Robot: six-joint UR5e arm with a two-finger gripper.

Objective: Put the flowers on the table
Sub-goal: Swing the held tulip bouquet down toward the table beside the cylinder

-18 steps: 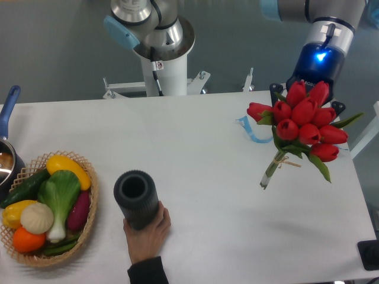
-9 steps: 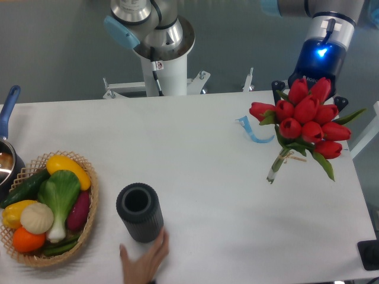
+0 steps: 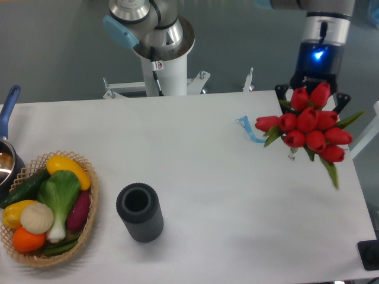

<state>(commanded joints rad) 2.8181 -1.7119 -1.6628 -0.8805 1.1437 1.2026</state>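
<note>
Gripper (image 3: 312, 93) over the surface (image 3: 207, 177) at far right w/ tulips (image 3: 309, 127); can't tell jaws' state, blooms hide them.

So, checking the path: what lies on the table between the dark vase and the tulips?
Mostly bare white table in the camera view; the vase and tulips have only a blue ribbon between them.
</note>
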